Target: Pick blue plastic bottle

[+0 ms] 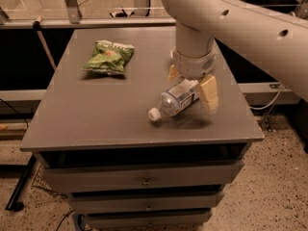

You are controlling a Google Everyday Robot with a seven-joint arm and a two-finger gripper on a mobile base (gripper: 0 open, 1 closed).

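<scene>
The blue plastic bottle (176, 100) lies on its side on the grey table (106, 114), right of centre, with its white cap (154, 113) pointing to the front left. My gripper (191, 84) hangs from the big white arm and is low over the bottle's base end. It is open: one cream finger (209, 94) stands to the right of the base, and the other shows partly on the far-left side. The bottle rests on the table.
A green snack bag (109, 57) lies at the back left of the table. The arm (231, 23) hides the back right of the table. Drawers (144, 182) run below the front edge. The table's right edge is close to the gripper.
</scene>
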